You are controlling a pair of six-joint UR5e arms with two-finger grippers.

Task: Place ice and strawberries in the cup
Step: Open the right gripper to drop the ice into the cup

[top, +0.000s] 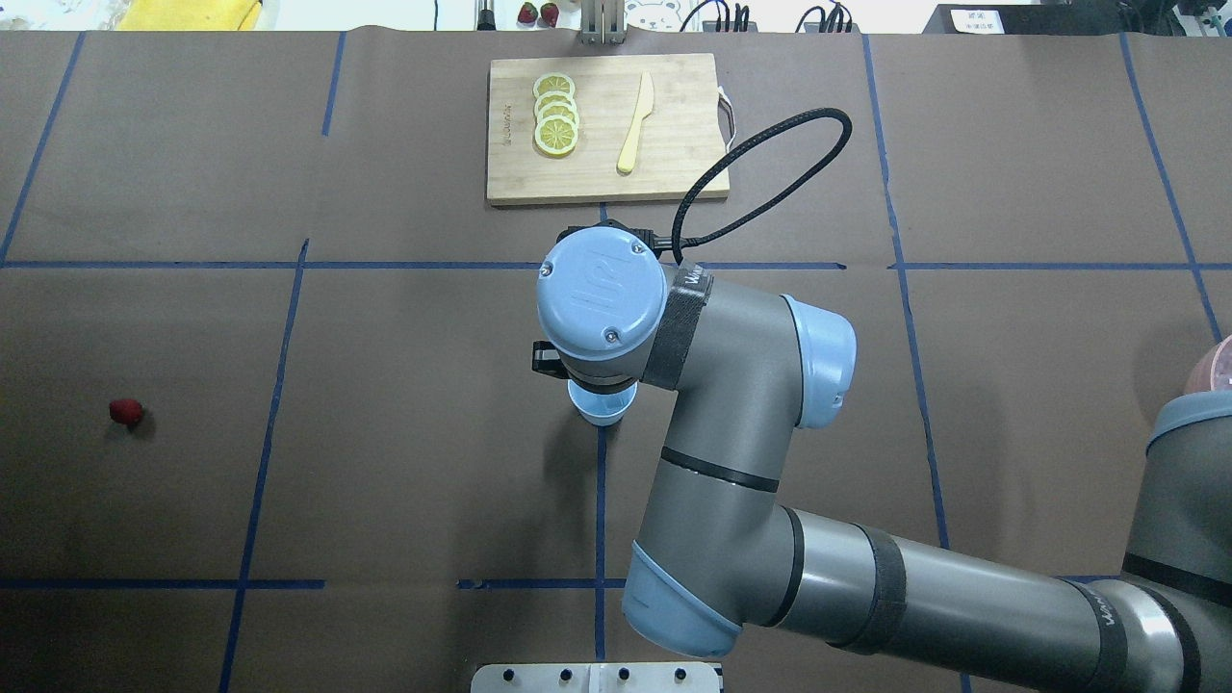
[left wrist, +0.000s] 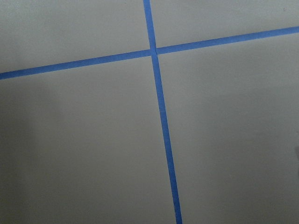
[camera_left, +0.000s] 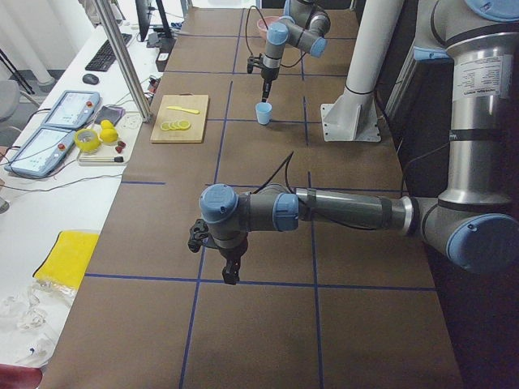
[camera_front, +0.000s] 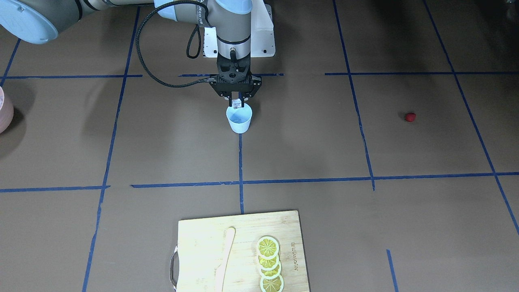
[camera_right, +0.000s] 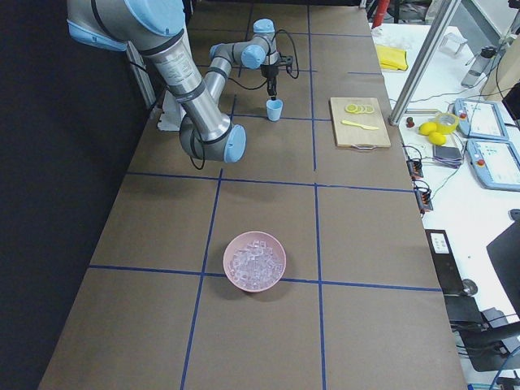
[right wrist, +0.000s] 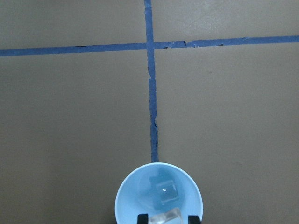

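My right gripper (camera_front: 237, 103) points straight down, its two fingers drawn in to a narrow gap and pinching an ice cube (right wrist: 164, 217) between the tips. Directly beneath it stands the cup (camera_front: 239, 119), upright, with its long axis vertical and its wide mouth facing up at the fingers. The held cube hangs over that mouth. A second cube (right wrist: 164, 192) lies on the cup's floor.

The strawberry (camera_front: 410, 117) lies alone on the table (camera_front: 162, 154), well apart from the gripper on the robot's left. It is too small for me to tell which way it points. Between it and the gripper I see only blue tape lines (camera_front: 356, 105) crossing the table.

Far off on the gripper's other side sits the pink bowl (camera_right: 255, 262), heaped with ice. Beyond the gripper, away from the robot's base, is the wooden cutting board (camera_front: 243, 227). It carries an overlapping row of lime slices (camera_front: 269, 263), with a pale knife (camera_front: 225, 259) beside them.

My left gripper (camera_left: 231, 274) points down over the table, well apart from the cup. I cannot tell how far open it is.
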